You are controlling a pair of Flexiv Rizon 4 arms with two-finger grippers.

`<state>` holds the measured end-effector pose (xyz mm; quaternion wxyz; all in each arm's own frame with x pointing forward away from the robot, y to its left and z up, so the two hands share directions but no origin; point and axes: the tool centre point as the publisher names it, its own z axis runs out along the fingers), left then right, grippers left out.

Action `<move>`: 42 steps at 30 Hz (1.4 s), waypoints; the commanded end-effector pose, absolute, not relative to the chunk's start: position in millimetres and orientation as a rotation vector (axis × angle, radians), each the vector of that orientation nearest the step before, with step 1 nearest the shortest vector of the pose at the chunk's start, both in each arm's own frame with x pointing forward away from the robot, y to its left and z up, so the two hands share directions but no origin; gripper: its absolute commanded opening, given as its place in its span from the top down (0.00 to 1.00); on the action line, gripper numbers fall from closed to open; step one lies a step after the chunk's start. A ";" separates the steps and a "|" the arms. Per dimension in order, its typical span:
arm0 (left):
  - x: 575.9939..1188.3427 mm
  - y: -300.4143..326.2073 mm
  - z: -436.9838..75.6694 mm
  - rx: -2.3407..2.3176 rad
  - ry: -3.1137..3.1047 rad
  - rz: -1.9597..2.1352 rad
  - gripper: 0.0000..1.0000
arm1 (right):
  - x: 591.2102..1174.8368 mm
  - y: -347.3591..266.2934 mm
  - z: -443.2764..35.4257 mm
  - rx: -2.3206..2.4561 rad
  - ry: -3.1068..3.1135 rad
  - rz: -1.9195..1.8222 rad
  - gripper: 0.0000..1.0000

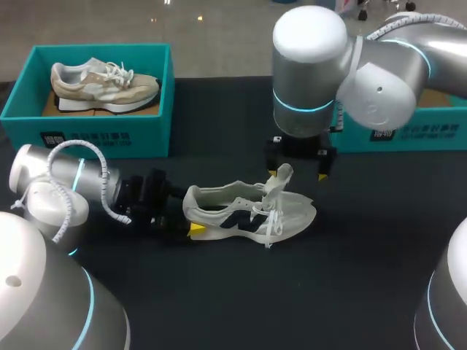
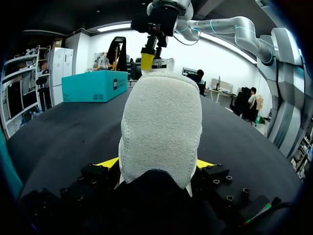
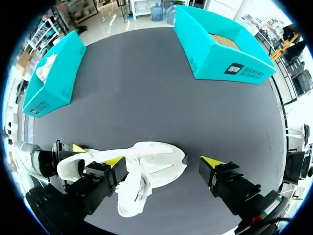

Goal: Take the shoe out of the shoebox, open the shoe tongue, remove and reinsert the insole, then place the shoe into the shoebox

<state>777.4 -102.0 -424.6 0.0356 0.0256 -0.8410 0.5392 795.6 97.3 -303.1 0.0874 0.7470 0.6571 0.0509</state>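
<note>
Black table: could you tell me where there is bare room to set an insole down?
Free: the strip of black table on the robot's side of the white mesh shoe, and the gap behind it beside the teal cardboard shoebox holding a beige sneaker. Crowded: at the shoe, between left gripper and right gripper.

- Bench (image 1: 343,292): matt black top with a fine, even texture and no shine.
- Shoe (image 1: 248,213): white cloth upper with woven laces. The heel (image 2: 161,122) is a nubbly, towel-like knit.
- Left box (image 1: 87,135) and right box (image 1: 408,131): teal card, smooth, with a faint sheen.
- Boxed shoe (image 1: 102,84): beige, suede-like nap over a smooth white sole.
- My left pincer (image 2: 157,164): matt black body with screw heads, and smooth yellow tips that look like plastic.
- My right arm (image 1: 310,80) and left arm (image 1: 44,197): satin silver housing with white caps.
- Hose (image 1: 111,182): ribbed white plastic.
</note>
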 end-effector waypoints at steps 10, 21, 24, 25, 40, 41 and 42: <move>777.1 -99.9 -429.2 0.078 -2.587 1.649 1.00 | 778.9 145.5 -243.9 1.491 2.466 0.289 0.00; 777.1 -99.9 -429.2 0.078 -2.587 1.649 1.00 | 778.9 145.5 -243.9 1.491 2.466 0.289 0.00; 777.1 -99.9 -429.2 0.078 -2.587 1.649 1.00 | 777.4 165.8 -242.7 0.935 2.576 0.395 0.00; 777.1 -99.9 -429.2 0.078 -2.587 1.649 1.00 | 775.2 173.4 -241.0 0.743 2.595 0.345 0.00; 777.1 -99.9 -429.2 0.078 -2.587 1.649 1.00 | 757.0 185.9 -250.7 0.160 2.674 0.199 1.00; 777.1 -99.9 -429.2 0.078 -2.587 1.649 1.00 | 757.0 185.9 -250.7 0.160 2.674 0.199 1.00; 777.1 -99.9 -429.2 0.078 -2.587 1.649 1.00 | 757.0 185.9 -250.7 0.160 2.674 0.199 1.00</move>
